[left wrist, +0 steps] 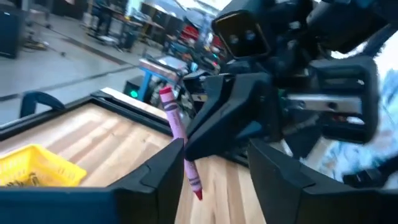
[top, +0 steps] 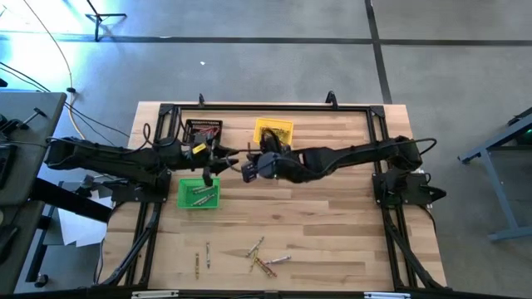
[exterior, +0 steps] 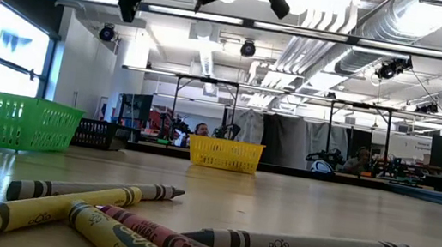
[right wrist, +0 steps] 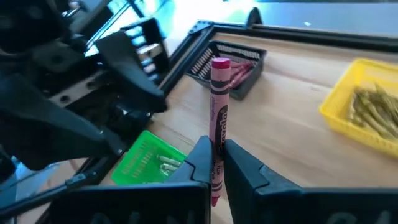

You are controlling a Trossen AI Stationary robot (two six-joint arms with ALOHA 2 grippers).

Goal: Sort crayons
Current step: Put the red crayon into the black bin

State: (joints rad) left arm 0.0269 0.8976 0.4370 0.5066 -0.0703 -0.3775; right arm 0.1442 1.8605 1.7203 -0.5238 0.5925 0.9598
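The red crayon (right wrist: 217, 118) stands upright, clamped near its lower end between the fingers of the right gripper (right wrist: 216, 163), mid-air above the tabletop (top: 332, 224) between the bins. The left gripper (left wrist: 211, 177) faces it with its fingers spread apart, the crayon just ahead of the gap between them and seemingly not touched.

Judging by the red sticks already in it, the black bin (right wrist: 233, 62) beyond the fingers is where this one belongs. To do it well, carry the crayon level until it is over the bin, lower it inside the rim, then let go.

More crayons (top: 259, 259) lie on the near tabletop, several of them crossed and touching. From above, the two grippers face each other across a small gap and the crayon is too small to make out.
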